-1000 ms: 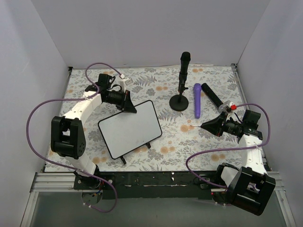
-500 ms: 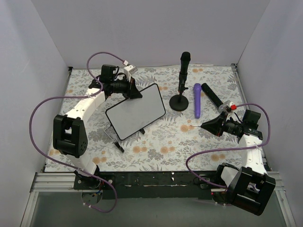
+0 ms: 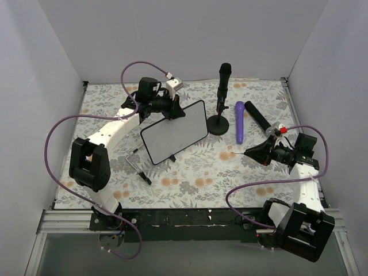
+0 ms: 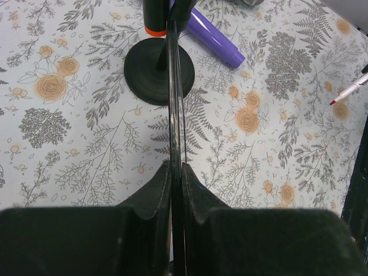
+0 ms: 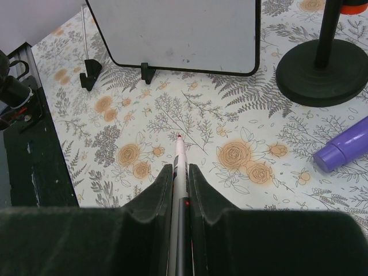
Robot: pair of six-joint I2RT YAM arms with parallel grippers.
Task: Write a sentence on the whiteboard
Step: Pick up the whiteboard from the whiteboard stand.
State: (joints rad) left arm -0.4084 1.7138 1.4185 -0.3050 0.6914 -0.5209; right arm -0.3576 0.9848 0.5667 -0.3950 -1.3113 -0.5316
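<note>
The whiteboard (image 3: 174, 132) is a white board with a thin black frame. It stands tilted near the table's middle, held up at its far top edge. Its face is blank; no red sentence shows on it. My left gripper (image 3: 176, 113) is shut on the board's top edge, which shows edge-on in the left wrist view (image 4: 174, 103). My right gripper (image 3: 253, 153) at the right is shut on a white marker with a red tip (image 5: 179, 150), pointing left above the cloth. The board also shows in the right wrist view (image 5: 172, 34), well ahead of the marker tip.
A black microphone on a round-based stand (image 3: 220, 103) stands just right of the board. A purple cylinder (image 3: 239, 122) and a black cylinder (image 3: 257, 118) lie behind my right gripper. White walls close in the floral cloth.
My left gripper has carried the whiteboard up and to the right, tilting it more upright and closer to the microphone stand. The right arm has not moved.
</note>
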